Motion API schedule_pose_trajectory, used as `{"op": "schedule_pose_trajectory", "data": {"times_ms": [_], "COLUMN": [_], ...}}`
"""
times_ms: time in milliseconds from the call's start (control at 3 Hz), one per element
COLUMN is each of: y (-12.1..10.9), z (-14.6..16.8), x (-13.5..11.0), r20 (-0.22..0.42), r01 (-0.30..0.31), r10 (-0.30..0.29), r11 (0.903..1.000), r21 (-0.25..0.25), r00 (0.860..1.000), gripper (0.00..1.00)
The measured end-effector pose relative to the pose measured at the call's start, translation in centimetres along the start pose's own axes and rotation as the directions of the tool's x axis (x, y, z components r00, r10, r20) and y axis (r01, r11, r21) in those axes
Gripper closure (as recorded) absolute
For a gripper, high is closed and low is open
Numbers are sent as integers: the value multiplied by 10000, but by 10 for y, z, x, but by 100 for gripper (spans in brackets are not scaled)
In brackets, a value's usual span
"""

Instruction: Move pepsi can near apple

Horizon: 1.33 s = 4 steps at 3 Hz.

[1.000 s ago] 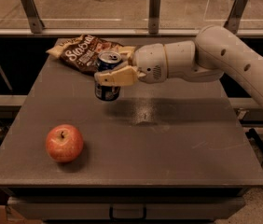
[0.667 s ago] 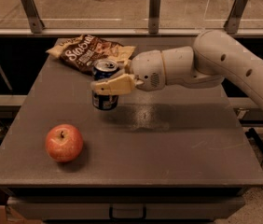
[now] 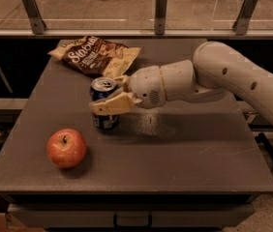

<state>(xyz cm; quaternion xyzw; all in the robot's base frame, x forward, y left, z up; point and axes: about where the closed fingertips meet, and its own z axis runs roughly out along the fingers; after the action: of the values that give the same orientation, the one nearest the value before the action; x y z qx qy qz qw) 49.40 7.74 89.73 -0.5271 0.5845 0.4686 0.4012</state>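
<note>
Release step of the task. The gripper (image 3: 105,95) is opening around the pepsi can (image 3: 105,122), one tan finger (image 3: 111,105) crossing the front of the can's body and the other behind it near the rim. The can stands upright toward the left-centre of the table (image 3: 189,163), its base at or just above the surface; which of the two cannot be told. The apple (image 3: 67,148) lies closer to the front-left edge, near the can but apart from it, with bare tabletop between them. A chip bag (image 3: 95,54) lies behind the can at the table's far side. The white arm (image 3: 233,76) reaches in from the right.

Judged from this layout, the can is at its goal and being released. The next move calls for letting go of it just beside the apple without nudging it, since the round fruit would likely roll. The can should stay flat and upright as the fingers part.
</note>
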Motion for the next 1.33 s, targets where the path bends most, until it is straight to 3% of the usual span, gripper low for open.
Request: {"op": "schedule_pose_trajectory", "data": {"times_ms": [667, 1000, 1333], "y": [4, 5, 3], "z": [3, 4, 1], "x": [18, 23, 25], "r20": [-232, -290, -354], "r01": [-112, -225, -231], "r10": [109, 217, 220], "r11": [9998, 9994, 9993], "r21": [-133, -277, -288], "r00": [9997, 9993, 9991], "gripper": [13, 0, 0]}}
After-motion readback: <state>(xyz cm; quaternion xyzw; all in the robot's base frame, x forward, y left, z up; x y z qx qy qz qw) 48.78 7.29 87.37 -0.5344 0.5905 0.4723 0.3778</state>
